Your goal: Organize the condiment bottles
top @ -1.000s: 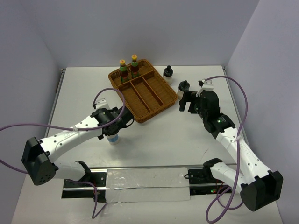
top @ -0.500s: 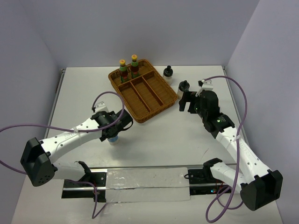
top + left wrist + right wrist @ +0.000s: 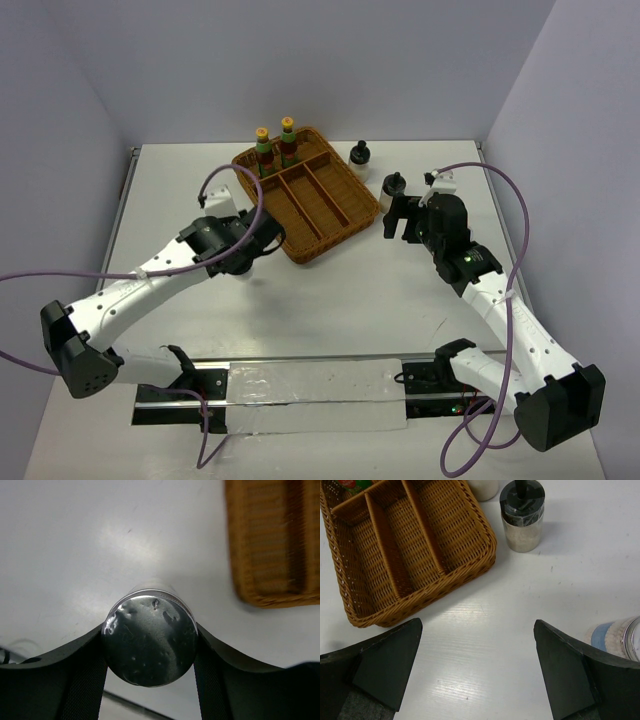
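Note:
My left gripper [image 3: 247, 250] [image 3: 150, 647] is shut on a condiment bottle with a silver cap [image 3: 150, 640], one finger on each side of it. In the top view the arm hides that bottle. Two yellow-capped bottles [image 3: 263, 148] [image 3: 288, 138] stand in the far compartment of the wicker basket [image 3: 340, 225] [image 3: 272, 540] [image 3: 405, 550]. Two black-capped bottles [image 3: 360, 156] [image 3: 396, 184] stand right of the basket; the nearer one [image 3: 522, 515] shows ahead of my right gripper [image 3: 393, 216] [image 3: 477, 627]. That gripper is open above bare table. A blue-labelled bottle [image 3: 615, 637] stands by its right finger.
The basket's three long compartments hold nothing. A black rail with a clear plastic strip [image 3: 310, 395] runs along the table's near edge between the arm bases. Walls close in the table at the back and on both sides.
My left gripper has shut on the silver-capped bottle and lifted it from its spot on the table. The right arm has not moved.

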{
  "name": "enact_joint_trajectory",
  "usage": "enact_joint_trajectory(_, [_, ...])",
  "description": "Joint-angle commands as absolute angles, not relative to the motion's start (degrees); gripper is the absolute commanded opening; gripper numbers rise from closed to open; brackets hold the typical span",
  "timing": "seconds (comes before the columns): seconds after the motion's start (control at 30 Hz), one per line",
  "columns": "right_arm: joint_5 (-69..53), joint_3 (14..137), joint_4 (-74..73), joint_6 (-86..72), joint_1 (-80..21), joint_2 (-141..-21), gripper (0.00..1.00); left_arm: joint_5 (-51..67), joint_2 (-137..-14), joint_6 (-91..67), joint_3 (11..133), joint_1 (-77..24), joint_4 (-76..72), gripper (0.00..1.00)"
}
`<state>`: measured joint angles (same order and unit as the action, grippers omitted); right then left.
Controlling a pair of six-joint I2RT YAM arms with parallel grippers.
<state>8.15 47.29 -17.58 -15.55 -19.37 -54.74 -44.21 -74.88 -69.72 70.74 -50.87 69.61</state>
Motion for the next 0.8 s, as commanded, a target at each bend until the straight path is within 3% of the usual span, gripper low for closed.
enact_joint_trajectory(0.0, [9.18,47.28,-15.38,-15.47,-19.69,-53.95,1.00,-52.20,-75.73,-55.35,84.40,-50.46,64.89,0.10])
enact_joint_trajectory(0.23, [10.12,47.37,-15.95,-15.47,-19.69,-53.79,1.00,-49.88,-83.67,-38.21,98.12,-46.33,48.46,0.10])
enact_joint_trajectory(0.57, [10.82,47.35,-15.93,-15.47,-19.75,-54.10,1.00,-44.20,-99.01,-32.43,111.41,-41.38,40.66,0.10])
enact_joint_trajectory(0.77, [10.81,47.51,-15.22,-15.47,-19.69,-55.89,1.00,-40.72,-104.63,-31.74,112.18,-38.02,38.13,0.10])
